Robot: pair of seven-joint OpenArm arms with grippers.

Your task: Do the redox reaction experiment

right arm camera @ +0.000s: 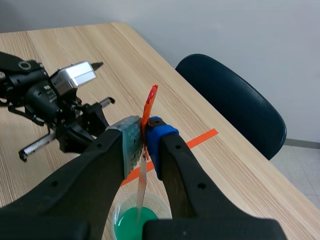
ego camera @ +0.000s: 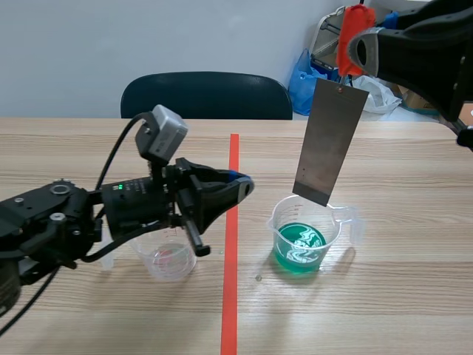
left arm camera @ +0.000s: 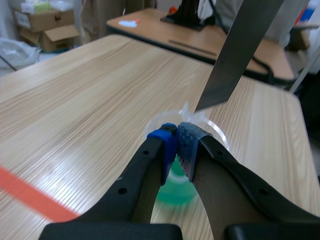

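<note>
A clear beaker [ego camera: 304, 240] of green liquid [ego camera: 300, 249] stands right of the red tape line. A grey metal strip [ego camera: 328, 140] with an orange clip [ego camera: 353, 33] at its top hangs over the beaker, its lower edge at the rim, above the liquid. My right gripper [right arm camera: 143, 142] is shut on the orange clip [right arm camera: 149, 102], with the strip [right arm camera: 141, 187] seen edge-on above the green liquid [right arm camera: 131, 222]. My left gripper [ego camera: 244, 183] hovers shut on nothing, left of the beaker. In the left wrist view its pads [left arm camera: 176, 145] meet ahead of the beaker [left arm camera: 200, 125] and strip [left arm camera: 235, 55].
An empty clear beaker [ego camera: 168, 259] with a pinkish trace stands under my left arm. A dark chair [ego camera: 207, 95] sits behind the table's far edge, with bags [ego camera: 307, 78] in the back right. The red tape line [ego camera: 232, 244] runs down the table's middle.
</note>
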